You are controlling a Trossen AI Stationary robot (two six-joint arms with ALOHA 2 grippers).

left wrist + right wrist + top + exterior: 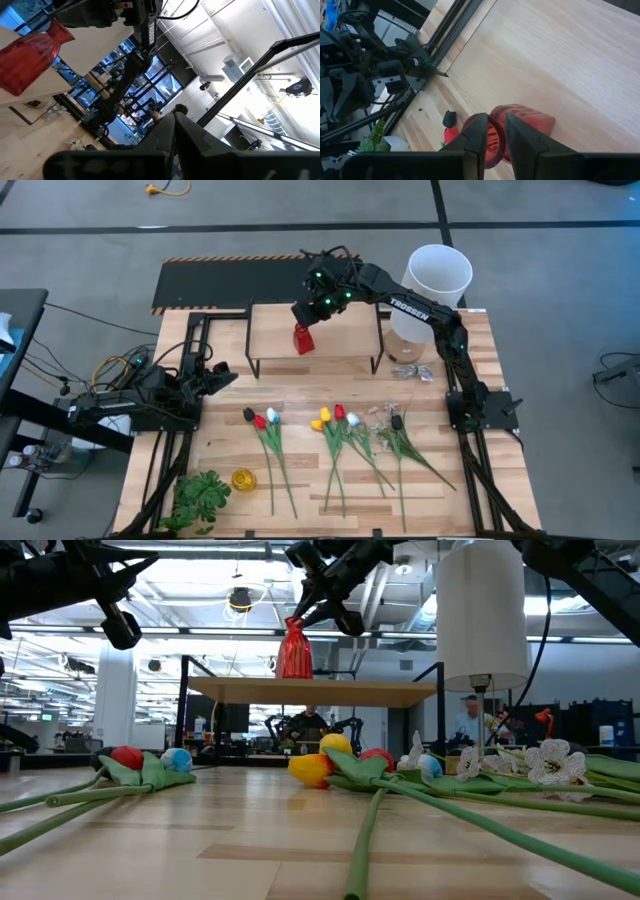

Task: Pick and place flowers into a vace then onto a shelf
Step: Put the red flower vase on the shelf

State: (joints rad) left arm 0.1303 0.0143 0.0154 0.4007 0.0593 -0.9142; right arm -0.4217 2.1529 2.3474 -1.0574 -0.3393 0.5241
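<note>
Light-wood surface [310,395] on grey concrete floor. High view: shelf [270,330] sits at the far middle, red vase [303,339] upright on it. Right end effector [308,315] is directly over the vase neck. Flowers [335,430] lie flat in clusters on the near half of the surface, none in the vase. White lamp [438,275] at the far right corner, leafy sprig [200,498] and small yellow object [243,478] near left. Left end effector [222,375] parked at the left side, clear of everything.

Low view: vase [293,652] stands on the shelf board [330,692], right end effector [322,595] at its top. Tulip heads and stems [330,765] lie across the foreground. People visible in the room behind.

Left wrist view: fingers [175,132] closed together, nothing between them.

Right wrist view: fingers [475,132] at a narrow gap, straddling the vase rim [495,137], one finger inside the mouth, one outside. Can't tell whether they touch the glass.
</note>
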